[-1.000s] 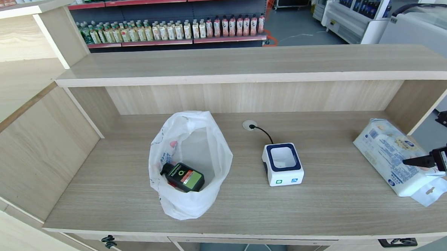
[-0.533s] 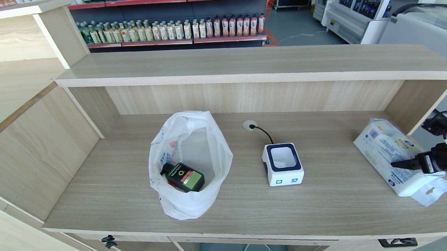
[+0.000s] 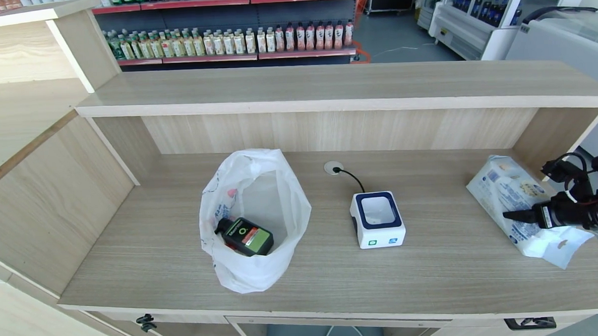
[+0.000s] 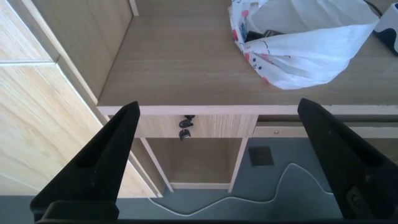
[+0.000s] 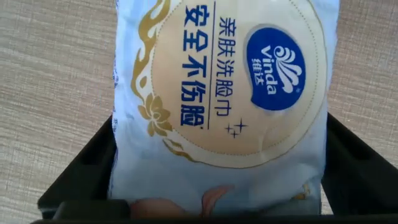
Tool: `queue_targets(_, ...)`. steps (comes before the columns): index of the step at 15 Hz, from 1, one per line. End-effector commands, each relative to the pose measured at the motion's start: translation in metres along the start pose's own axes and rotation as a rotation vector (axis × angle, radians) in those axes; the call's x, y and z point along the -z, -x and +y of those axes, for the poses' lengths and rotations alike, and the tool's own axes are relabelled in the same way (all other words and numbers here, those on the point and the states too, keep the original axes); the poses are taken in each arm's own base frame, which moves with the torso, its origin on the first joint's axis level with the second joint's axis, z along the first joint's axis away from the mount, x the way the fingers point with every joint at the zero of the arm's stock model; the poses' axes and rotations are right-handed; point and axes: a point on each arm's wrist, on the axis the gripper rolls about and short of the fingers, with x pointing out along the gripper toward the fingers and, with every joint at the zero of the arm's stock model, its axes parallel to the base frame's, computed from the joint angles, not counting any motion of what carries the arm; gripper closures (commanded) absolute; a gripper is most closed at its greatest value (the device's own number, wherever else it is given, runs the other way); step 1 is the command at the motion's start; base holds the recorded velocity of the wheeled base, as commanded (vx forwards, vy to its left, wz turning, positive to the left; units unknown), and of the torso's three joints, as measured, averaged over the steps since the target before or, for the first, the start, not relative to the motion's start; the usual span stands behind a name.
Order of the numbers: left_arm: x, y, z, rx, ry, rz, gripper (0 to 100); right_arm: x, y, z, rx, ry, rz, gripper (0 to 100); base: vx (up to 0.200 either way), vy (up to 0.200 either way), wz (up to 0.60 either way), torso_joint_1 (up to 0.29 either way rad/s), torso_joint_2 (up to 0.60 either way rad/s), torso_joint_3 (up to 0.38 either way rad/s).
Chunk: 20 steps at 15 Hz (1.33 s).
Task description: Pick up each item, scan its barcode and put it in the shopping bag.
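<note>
A white and blue tissue pack (image 3: 502, 194) lies at the right end of the wooden counter (image 3: 434, 268). My right gripper (image 3: 520, 214) is low over it, open. In the right wrist view the pack (image 5: 249, 81) fills the gap between the two black fingers (image 5: 81, 174), which stand along its sides. The white shopping bag (image 3: 298, 208) stands open at centre left with a dark bottle with a green label (image 3: 245, 236) inside. The white scanner (image 3: 378, 219) sits between bag and pack. My left gripper (image 4: 217, 162) hangs open and empty in front of the counter's front edge, below the bag (image 4: 311, 43).
A raised shelf (image 3: 325, 86) runs along the back of the counter, with side walls at both ends. The scanner's black cable (image 3: 352, 178) runs to a grommet behind it. Bare counter lies between scanner and pack. Drawer keys (image 4: 185, 127) hang under the front edge.
My right gripper has moved left over the tissue pack, its fingers sliding further along it. The pack has shifted slightly left and back. The left arm has not moved.
</note>
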Motion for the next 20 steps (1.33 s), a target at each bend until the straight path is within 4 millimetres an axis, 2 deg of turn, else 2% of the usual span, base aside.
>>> queue_targets(1, 0.0, 0.0, 0.0, 0.001, -0.001, -0.001, 0, 0.007, -0.008, 0.001, -0.014, -0.013, 0.027, 100, 0.0, 0.0, 0.0, 0.0, 0.0, 0.0)
queue_targets(3, 0.0, 0.0, 0.0, -0.001, 0.001, -0.001, 0, 0.002, -0.004, 0.009, -0.025, -0.003, 0.027, 100, 0.0, 0.0, 0.0, 0.0, 0.0, 0.0)
queue_targets(6, 0.0, 0.0, 0.0, -0.001, -0.001, -0.001, 0, -0.023, 0.021, 0.017, 0.002, 0.063, -0.04, 100, 0.0, 0.0, 0.0, 0.0, 0.0, 0.0)
queue_targets(7, 0.0, 0.0, 0.0, -0.001, -0.001, -0.001, 0, -0.023, 0.028, 0.02, 0.002, 0.069, -0.034, 100, 0.0, 0.0, 0.0, 0.0, 0.0, 0.0)
queue_targets(10, 0.0, 0.0, 0.0, 0.001, -0.001, -0.001, 0, -0.013, 0.073, 0.02, 0.04, 0.112, -0.041, 100, 0.0, 0.0, 0.0, 0.0, 0.0, 0.0)
queue_targets(11, 0.0, 0.0, 0.0, 0.001, 0.001, -0.001, 0, -0.016, 0.087, 0.028, 0.015, 0.094, -0.031, 100, 0.0, 0.0, 0.0, 0.0, 0.0, 0.0)
queue_targets(12, 0.0, 0.0, 0.0, 0.001, 0.001, -0.001, 0, -0.017, 0.099, 0.035, -0.021, 0.084, -0.044, 100, 0.0, 0.0, 0.0, 0.0, 0.0, 0.0)
queue_targets(14, 0.0, 0.0, 0.0, -0.001, -0.001, -0.001, 0, -0.027, 0.14, 0.058, -0.204, 0.071, -0.163, 100, 0.0, 0.0, 0.0, 0.0, 0.0, 0.0)
queue_targets(15, 0.0, 0.0, 0.0, -0.001, 0.001, -0.001, 0, -0.029, 0.147, 0.062, -0.234, 0.071, -0.179, 100, 0.0, 0.0, 0.0, 0.0, 0.0, 0.0)
queue_targets(16, 0.0, 0.0, 0.0, 0.001, 0.001, -0.001, 0, -0.037, 0.177, 0.083, -0.376, 0.067, -0.245, 100, 0.0, 0.0, 0.0, 0.0, 0.0, 0.0)
queue_targets(20, 0.0, 0.0, 0.0, -0.001, 0.001, -0.001, 0, -0.063, 0.211, 0.112, -0.633, 0.133, -0.398, 100, 0.0, 0.0, 0.0, 0.0, 0.0, 0.0)
